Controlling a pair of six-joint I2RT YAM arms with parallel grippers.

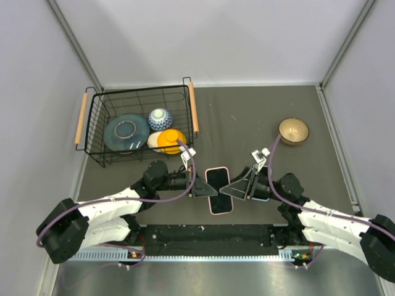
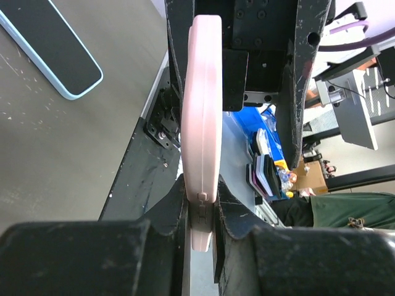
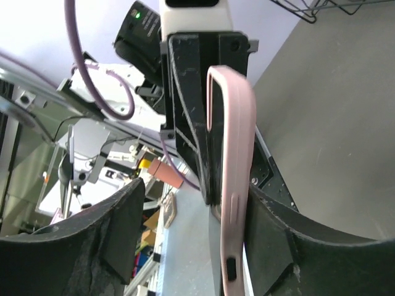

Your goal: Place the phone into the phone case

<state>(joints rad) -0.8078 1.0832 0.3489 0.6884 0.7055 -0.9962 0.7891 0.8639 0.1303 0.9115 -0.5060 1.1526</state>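
left tool (image 2: 200,213) pinching the phone case (image 2: 200,111) edge-on at mid-frame, right tool (image 3: 191,213) spread, case seemingly against one finger.

— Can we read any words or numbers here?
— No, we can't. The phone case (image 2: 200,111) shows us just its plain pink edge.
— What about the stuff in the back (image 2: 268,176)?
— It's too small and blurry. We can't read anything on it.
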